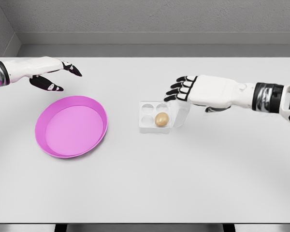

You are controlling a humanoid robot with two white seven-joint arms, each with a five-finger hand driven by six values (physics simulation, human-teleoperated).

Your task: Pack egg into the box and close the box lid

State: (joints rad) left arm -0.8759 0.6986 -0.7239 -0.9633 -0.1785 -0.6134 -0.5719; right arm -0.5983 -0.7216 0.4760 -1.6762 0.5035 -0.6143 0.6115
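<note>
A small white egg box [148, 116] with four cups lies mid-table. A tan egg [161, 119] sits in its front right cup. The translucent lid [182, 113] stands raised on the box's right side. My right hand [180, 89] hovers just above and behind the lid, fingers spread and holding nothing. My left hand [58, 77] floats at the far left of the table, above the pink plate, fingers relaxed and empty.
A pink round plate [71, 125] lies left of the box, with nothing on it. The table [183, 183] is white, and a grey wall runs along its back edge.
</note>
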